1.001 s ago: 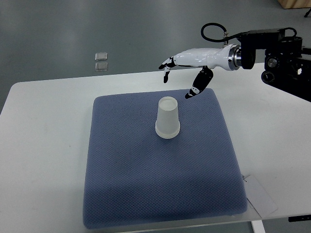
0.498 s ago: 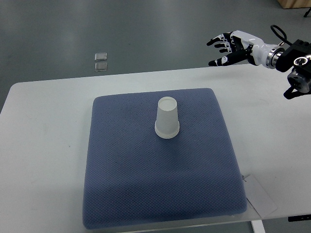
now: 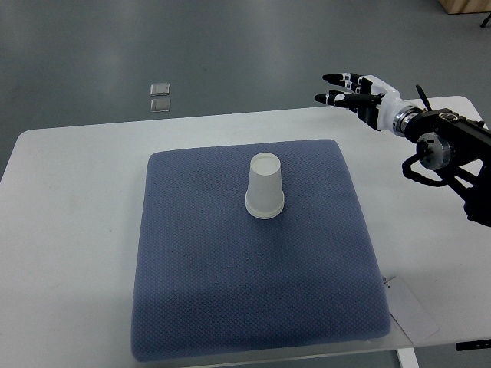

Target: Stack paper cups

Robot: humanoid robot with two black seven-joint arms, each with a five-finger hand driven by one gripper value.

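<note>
A white paper cup stack (image 3: 265, 187) stands upside down near the middle of the blue mat (image 3: 253, 261). My right hand (image 3: 351, 93) hovers above the table's far right edge, well to the right of the cups and apart from them. Its fingers are stretched out and hold nothing. The left arm is out of view.
The blue mat lies on a white table (image 3: 69, 230). A white paper slip (image 3: 410, 307) lies at the mat's near right corner. Two small clear squares (image 3: 159, 96) lie on the grey floor beyond the table.
My right hand has pulled back from just behind the cups to the far right, and its arm has swung lower along the right edge. The cups have not moved.
</note>
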